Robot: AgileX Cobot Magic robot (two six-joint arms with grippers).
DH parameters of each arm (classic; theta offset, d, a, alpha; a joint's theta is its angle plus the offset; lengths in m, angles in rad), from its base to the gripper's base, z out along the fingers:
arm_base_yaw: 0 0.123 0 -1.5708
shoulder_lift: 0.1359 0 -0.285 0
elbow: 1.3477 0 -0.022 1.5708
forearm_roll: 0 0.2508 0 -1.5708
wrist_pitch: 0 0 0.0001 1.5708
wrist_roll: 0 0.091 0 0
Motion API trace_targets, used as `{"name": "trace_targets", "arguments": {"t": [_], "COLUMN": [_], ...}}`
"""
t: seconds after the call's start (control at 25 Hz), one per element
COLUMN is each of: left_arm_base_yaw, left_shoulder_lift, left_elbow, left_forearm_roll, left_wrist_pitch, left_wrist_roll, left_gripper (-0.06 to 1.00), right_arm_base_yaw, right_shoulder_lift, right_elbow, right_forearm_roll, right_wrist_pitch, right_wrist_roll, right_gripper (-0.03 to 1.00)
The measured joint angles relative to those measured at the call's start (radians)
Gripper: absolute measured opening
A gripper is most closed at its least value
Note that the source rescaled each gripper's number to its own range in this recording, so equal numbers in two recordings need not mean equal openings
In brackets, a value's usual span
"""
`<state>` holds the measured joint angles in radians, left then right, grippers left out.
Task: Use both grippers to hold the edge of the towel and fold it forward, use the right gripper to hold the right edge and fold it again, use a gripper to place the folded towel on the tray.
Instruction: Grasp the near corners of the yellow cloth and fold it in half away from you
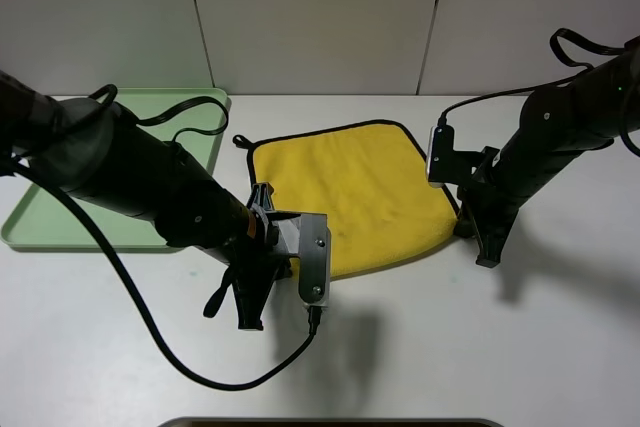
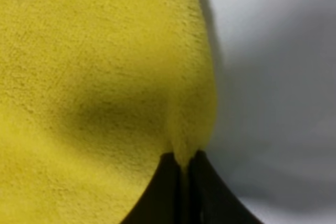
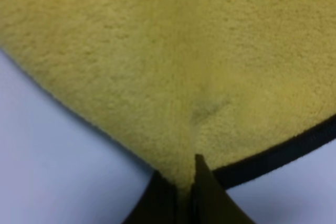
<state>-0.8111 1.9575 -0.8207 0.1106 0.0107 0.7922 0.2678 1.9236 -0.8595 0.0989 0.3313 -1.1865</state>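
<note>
The yellow towel lies spread on the white table, its black edging along the far and right sides and its small black loop at the far left corner. My left gripper is shut on the towel's near left corner. The left wrist view shows its fingers pinching yellow plush. My right gripper is shut on the near right corner. The right wrist view shows its fingers pinching the cloth beside the black edging. The pale-green tray lies at the far left, partly hidden by my left arm.
A white wall stands behind the table. My left arm's black cable loops over the table in front. A dark object shows at the bottom edge of the exterior view.
</note>
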Motion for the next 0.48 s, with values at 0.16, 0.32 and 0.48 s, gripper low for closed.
{"name": "trace_targets", "arguments": {"t": [0.16, 0.32, 0.48], "left_arm_base_yaw": [0.000, 0.000, 0.000], "left_shoulder_lift": [0.000, -0.012, -0.069], "left_elbow": [0.000, 0.000, 0.004], "left_forearm_roll": [0.000, 0.000, 0.000], "left_wrist_pitch": [0.004, 0.035, 0.091], "left_wrist_roll": [0.000, 0.000, -0.001], "left_gripper": [0.00, 0.00, 0.00], "right_arm_base_yaw": [0.000, 0.000, 0.000], "right_shoulder_lift": [-0.001, -0.020, -0.039], "right_elbow": [0.000, 0.006, 0.009], "right_forearm_roll": [-0.003, -0.003, -0.003], "right_wrist_pitch": [0.006, 0.044, 0.098], "right_wrist_roll": [0.000, 0.003, 0.008], "right_gripper": [0.00, 0.00, 0.00]}}
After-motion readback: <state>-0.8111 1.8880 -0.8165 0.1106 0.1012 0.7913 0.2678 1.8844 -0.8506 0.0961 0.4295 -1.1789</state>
